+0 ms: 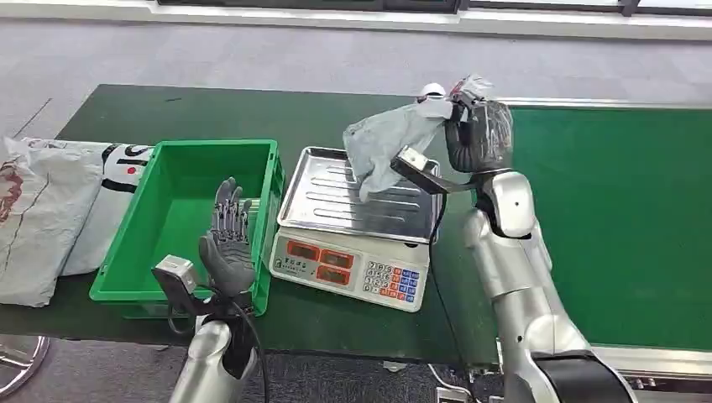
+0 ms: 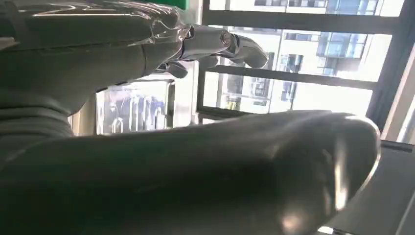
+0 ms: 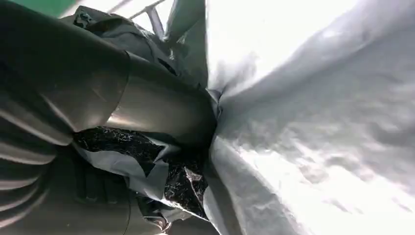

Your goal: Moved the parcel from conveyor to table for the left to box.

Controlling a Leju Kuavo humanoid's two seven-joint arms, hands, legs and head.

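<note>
My right hand grips one end of a grey plastic parcel bag, which hangs above the steel tray of a weighing scale. In the right wrist view the crumpled grey bag bunches against my thumb. My left hand stands upright over the near right corner of the green box, fingers apart and holding nothing. The box looks empty. In the left wrist view my left hand is close up, with fingers stretched out.
The green conveyor belt runs along my right side. Grey and white mail bags lie to the left of the box. The scale's keypad faces me at the table's front edge.
</note>
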